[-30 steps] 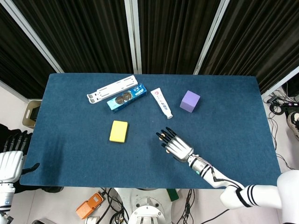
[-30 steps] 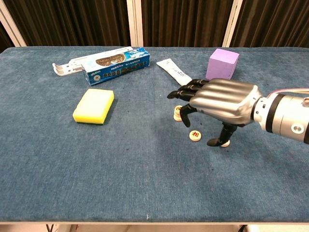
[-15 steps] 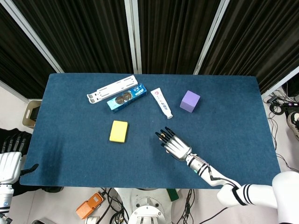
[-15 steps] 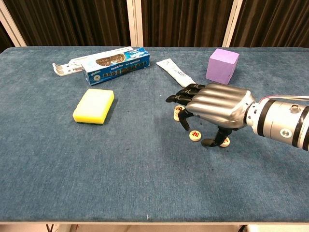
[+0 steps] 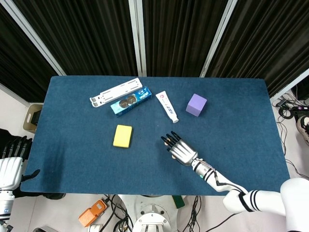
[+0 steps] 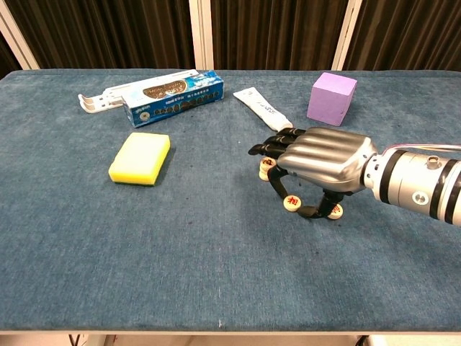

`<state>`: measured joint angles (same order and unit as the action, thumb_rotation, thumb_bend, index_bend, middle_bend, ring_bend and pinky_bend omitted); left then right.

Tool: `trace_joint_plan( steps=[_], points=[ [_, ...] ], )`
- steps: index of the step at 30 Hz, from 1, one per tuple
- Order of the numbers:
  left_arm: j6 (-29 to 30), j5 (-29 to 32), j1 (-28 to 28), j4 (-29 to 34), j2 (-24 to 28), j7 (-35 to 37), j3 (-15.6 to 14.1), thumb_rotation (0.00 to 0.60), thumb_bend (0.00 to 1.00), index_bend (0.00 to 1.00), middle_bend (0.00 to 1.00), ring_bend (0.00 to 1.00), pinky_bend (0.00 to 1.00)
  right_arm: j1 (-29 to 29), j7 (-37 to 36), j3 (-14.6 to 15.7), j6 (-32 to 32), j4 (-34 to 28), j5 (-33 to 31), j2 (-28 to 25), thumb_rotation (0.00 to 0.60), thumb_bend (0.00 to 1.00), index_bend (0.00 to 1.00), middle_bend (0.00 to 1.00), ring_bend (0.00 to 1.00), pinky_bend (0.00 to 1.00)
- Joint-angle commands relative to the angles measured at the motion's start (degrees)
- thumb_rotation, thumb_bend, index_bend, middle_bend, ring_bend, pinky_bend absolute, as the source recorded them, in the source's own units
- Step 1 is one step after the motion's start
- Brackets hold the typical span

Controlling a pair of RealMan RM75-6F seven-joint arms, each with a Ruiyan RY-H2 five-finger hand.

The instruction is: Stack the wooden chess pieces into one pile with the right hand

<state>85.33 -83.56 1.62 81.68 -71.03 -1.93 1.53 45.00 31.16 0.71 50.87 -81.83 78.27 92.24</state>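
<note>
Hovering my right hand [image 6: 320, 160] palm-down over the wooden chess pieces [image 6: 291, 202], fingers curling loosely, thumb and index finger closing on one piece.

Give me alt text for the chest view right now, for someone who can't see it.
The right hand hovers palm-down over four small wooden chess pieces on the blue table, fingers reaching down among them. Behind lie a yellow sponge, a blue box, a white tube and a purple cube.
</note>
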Motion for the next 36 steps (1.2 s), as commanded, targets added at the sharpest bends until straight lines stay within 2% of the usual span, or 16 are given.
trace_joint_plan(
  steps=[1, 9, 16, 25, 36],
  points=[
    [0.01, -0.01, 0.0, -0.06, -0.02, 0.05, 0.02, 0.6, 0.0, 0.08, 0.01, 0.0, 0.0, -0.06, -0.37, -0.56, 0.33, -0.13, 0.1, -0.16, 0.6, 0.48, 0.59, 0.04, 0.0, 0.03],
    [0.2, -0.2, 0.01, 0.13, 0.04, -0.02, 0.04, 0.6, 0.0, 0.08, 0.01, 0.0, 0.0, 1.26, -2.1, -5.03, 0.54, -2.84, -1.57, -1.8, 0.6, 0.48, 0.58, 0.04, 0.0, 0.03],
    [-0.06, 0.01, -0.05, 0.2, 0.02, -0.16, -0.06, 0.6, 0.0, 0.08, 0.01, 0.0, 0.0, 3.92, 0.5, -8.85, -2.29, -1.88, -7.61, -1.22, 0.6, 0.48, 0.56, 0.04, 0.0, 0.03],
    [-0.41, 0.36, 0.02, 0.08, -0.06, -0.07, 0.05, 0.6, 0.0, 0.08, 0.01, 0.0, 0.0, 5.86, 3.07, -9.62, -4.06, -0.03, -12.81, -0.12, 0.6, 0.48, 0.53, 0.04, 0.0, 0.03],
    [-0.75, 0.49, 0.2, -0.06, -0.16, -0.19, 0.11, 0.6, 0.0, 0.08, 0.01, 0.0, 0.0, 6.93, 4.11, -8.68, -4.18, 0.5, -14.68, 0.69, 0.6, 0.48, 0.52, 0.04, 0.0, 0.03]
  ],
)
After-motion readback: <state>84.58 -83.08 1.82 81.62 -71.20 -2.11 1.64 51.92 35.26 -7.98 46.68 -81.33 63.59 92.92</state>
